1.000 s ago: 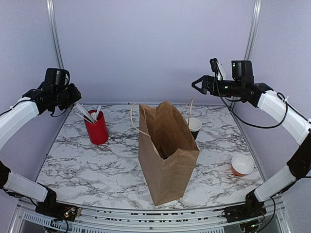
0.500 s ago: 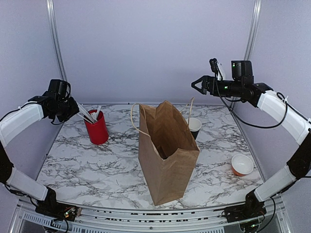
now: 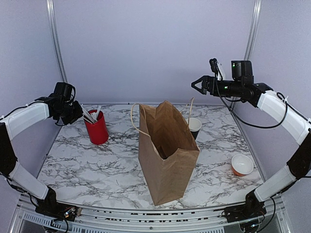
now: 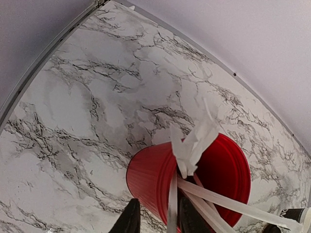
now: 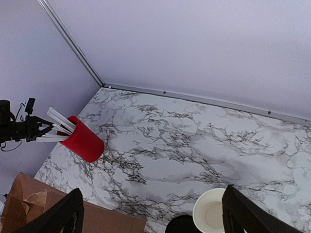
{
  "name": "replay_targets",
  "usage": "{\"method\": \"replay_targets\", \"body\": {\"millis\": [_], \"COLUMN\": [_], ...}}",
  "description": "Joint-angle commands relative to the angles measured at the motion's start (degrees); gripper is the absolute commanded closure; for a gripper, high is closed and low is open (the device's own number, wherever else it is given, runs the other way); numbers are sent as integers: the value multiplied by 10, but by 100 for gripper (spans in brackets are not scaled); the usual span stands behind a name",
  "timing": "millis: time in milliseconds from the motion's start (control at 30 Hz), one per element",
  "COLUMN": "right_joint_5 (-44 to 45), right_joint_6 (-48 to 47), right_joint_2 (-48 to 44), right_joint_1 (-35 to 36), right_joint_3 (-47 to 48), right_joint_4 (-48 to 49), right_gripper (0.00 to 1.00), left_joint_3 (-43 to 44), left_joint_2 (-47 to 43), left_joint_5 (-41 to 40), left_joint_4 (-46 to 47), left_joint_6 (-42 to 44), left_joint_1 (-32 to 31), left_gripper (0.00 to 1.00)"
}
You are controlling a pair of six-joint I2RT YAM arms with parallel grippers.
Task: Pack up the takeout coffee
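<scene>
Not packed yet: takeout coffee (image 3: 194, 127) sits behind the paper bag (image 3: 167, 155); left end effector (image 4: 159, 216) narrowly apart astride a stick (image 4: 172, 194), right end effector (image 3: 197, 85) wide apart, empty.

A brown paper bag (image 3: 167, 155) stands open in the middle of the marble table (image 3: 97, 165), with the takeout coffee cup (image 3: 195, 127) partly hidden just behind its right side. An orange bowl (image 3: 242, 165) sits near the right edge. The left end effector (image 3: 77, 115) is at the white sticks (image 3: 90, 115) in a red cup (image 3: 97, 131). The right end effector (image 3: 197, 85) hangs high, jaws spread.
</scene>
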Motion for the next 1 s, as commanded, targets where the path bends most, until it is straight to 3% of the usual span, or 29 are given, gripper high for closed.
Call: {"method": "replay_targets", "body": {"millis": [0,100,300,967], "right_joint_5": [-6,-5,-5,-13], "right_joint_6": [1,-1,-2,-2], "right_joint_2": [5,4,3,20], "right_joint_1": [-4,-5,-5,-5], "right_joint_3": [11,11,9,20], "right_joint_4": [0,0,-1,1], "right_gripper": [4,4,4,4], "left_joint_3": [7,10,18,70], "left_joint_2": [18,25,20,-40], "left_joint_5": [21,26,34,59], "left_joint_4": [11,12,11,-85], "left_joint_6": [5,8,13,50], "left_joint_1": [2,2,1,0], "left_gripper": [74,78,97,100]}}
